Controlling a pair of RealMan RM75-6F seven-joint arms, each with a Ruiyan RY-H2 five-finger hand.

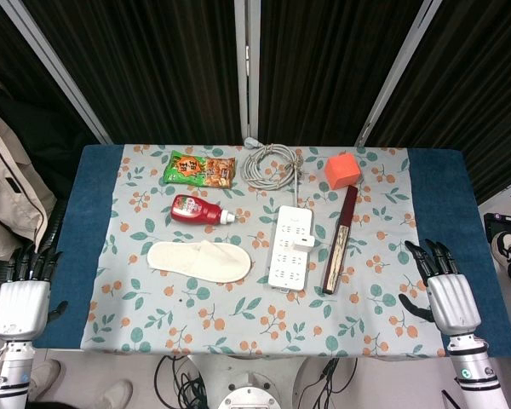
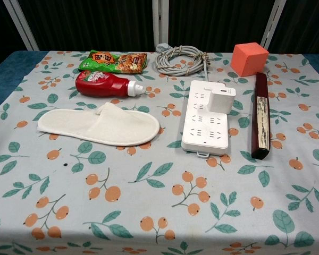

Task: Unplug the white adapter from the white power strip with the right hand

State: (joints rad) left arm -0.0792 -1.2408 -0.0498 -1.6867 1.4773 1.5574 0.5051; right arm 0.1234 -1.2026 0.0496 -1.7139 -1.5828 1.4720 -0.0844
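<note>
The white power strip [image 1: 290, 248] [image 2: 207, 122] lies flat near the table's middle. A white adapter [image 1: 303, 240] [image 2: 221, 100] is plugged into its right side, standing up from the sockets. My right hand [image 1: 444, 290] hovers at the table's right front edge, fingers spread and holding nothing, well to the right of the strip. At the left front edge my left hand [image 1: 24, 292] is open as well. Neither hand shows in the chest view.
A dark red long box [image 1: 340, 240] [image 2: 260, 116] lies just right of the strip. An orange cube [image 1: 343, 169] [image 2: 249, 58] and the coiled grey cable [image 1: 271, 164] [image 2: 179, 58] sit behind. A white slipper [image 1: 199, 260] [image 2: 100, 124], ketchup bottle [image 1: 199, 210] [image 2: 105, 84] and snack bag [image 1: 201, 169] [image 2: 112, 61] lie left.
</note>
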